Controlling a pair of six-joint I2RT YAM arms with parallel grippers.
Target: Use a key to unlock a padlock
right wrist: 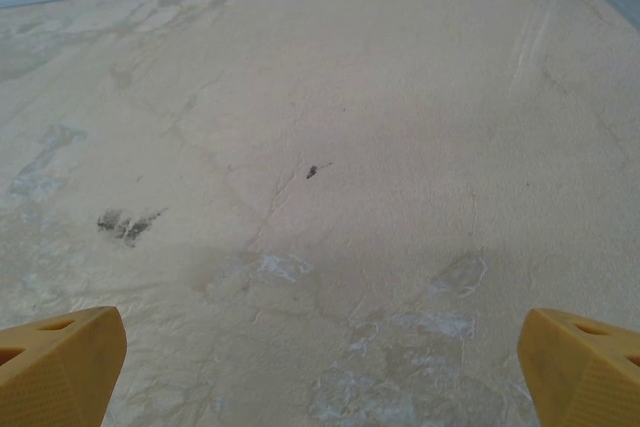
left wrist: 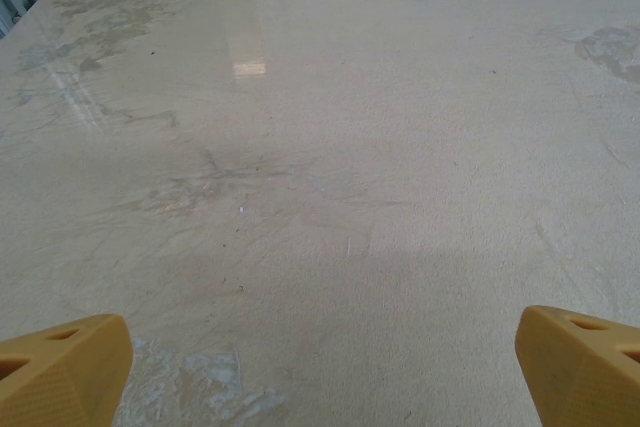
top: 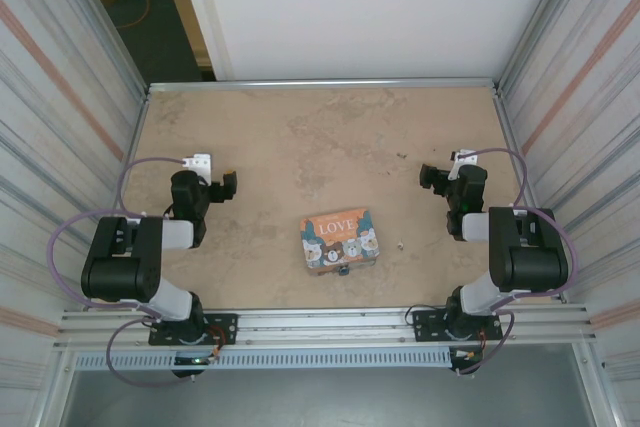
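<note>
My left gripper [top: 222, 187] hovered spread and empty near the table's [top: 300, 137] left edge. The padlock [top: 342, 269] sat against the picture box [top: 340, 237] at mid near edge. A pale speck to its right was possibly the key [top: 400, 244]. My right gripper [top: 432, 177], equally spread, hovered near the right edge. Nothing was grasped; fetching the key seemed next.

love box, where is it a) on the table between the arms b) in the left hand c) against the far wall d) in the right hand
a: the love box lies on the table between the arms, the left hand and the right hand each well apart from it
</note>
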